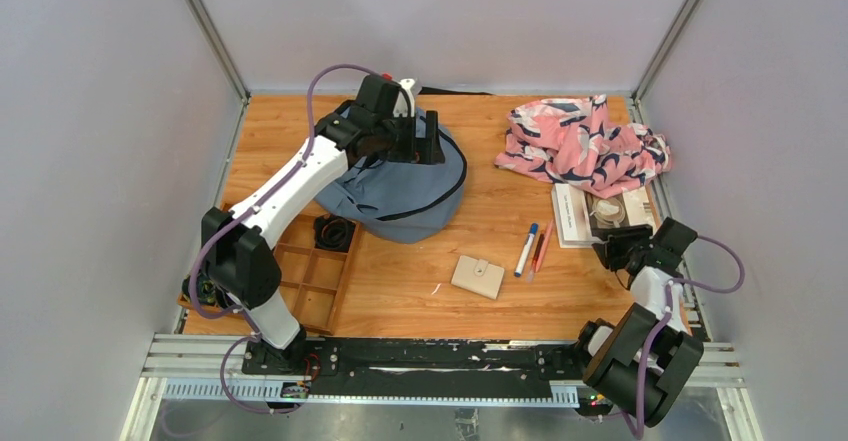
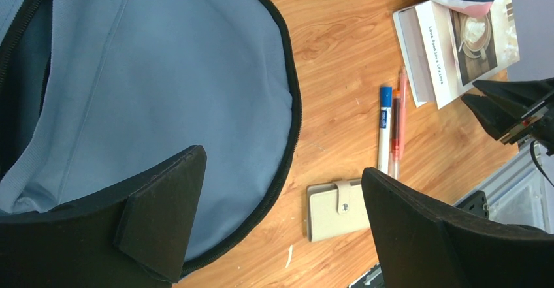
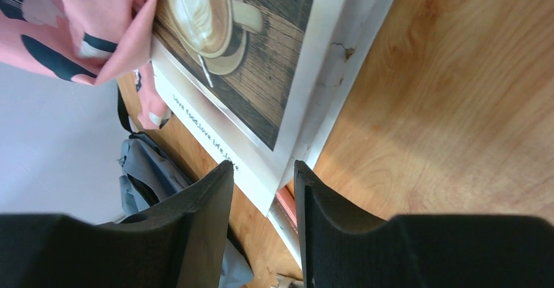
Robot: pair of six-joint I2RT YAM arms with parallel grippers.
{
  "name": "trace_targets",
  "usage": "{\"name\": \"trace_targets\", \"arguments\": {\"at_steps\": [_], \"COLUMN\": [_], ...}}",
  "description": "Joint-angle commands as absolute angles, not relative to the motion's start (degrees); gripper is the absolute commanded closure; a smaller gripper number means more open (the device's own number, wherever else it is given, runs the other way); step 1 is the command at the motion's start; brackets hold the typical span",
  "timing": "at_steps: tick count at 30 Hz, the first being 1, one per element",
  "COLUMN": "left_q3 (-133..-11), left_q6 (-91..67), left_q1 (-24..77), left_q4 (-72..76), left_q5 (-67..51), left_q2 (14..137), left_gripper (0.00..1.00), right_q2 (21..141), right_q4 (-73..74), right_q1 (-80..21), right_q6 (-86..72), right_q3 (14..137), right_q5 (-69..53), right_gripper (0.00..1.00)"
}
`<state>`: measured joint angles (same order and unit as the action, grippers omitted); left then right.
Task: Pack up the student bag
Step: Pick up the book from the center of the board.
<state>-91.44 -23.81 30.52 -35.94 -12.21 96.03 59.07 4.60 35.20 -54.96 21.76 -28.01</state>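
gap between student bag [image 1: 405, 186] and wallet [image 1: 477, 277]

A large, soft grey-blue student bag [image 1: 405, 189] slumps in a rounded heap on the wooden table [image 1: 420, 306], left of centre toward the back. A dark zipper seam traces its curved panel (one side gapes open, showing a darker interior).

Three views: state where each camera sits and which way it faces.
Top external: above the near edge of the table, looking down; left arm and right arm show.
Left wrist: over the student bag, looking down; its open fingers show.
Right wrist: low over the book; its fingers show.
Shared: both wrist views catch book and patterned cloth.
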Motion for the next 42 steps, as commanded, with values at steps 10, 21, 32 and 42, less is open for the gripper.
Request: {"name": "trace_targets", "arguments": {"at_steps": [10, 21, 32, 42], "left_q3": [-90.26, -90.09, -90.08, -90.19], "left_q6": [-23.95, -24.41, -24.58, -24.74], "left_q1": [30.94, 30.94, 31.0, 31.46], "left_q4": [-34.15, -33.84, -33.77, -33.84], "left_q5": [-15.19, -15.7, -15.54, -15.6], "left_q2": [94.36, 94.92, 95.33, 95.72], "left_gripper": [0.03, 0.03, 0.03, 0.03], "right_q2": [60.62, 62.19, 66.37, 65.04], "right_q4": [-2.96, -5.33, -8.45, -8.63], "right_q1": [36.04, 36.04, 36.04, 36.04], "right_q6": [-57.44, -58.49, -58.67, -58.34], "right_q3": [19.11, 18.3, 18.01, 18.48], "right_q5": [-29.16, -30.06, -31.49, -31.35], "right_gripper": [0.57, 0.57, 0.55, 0.56]}}
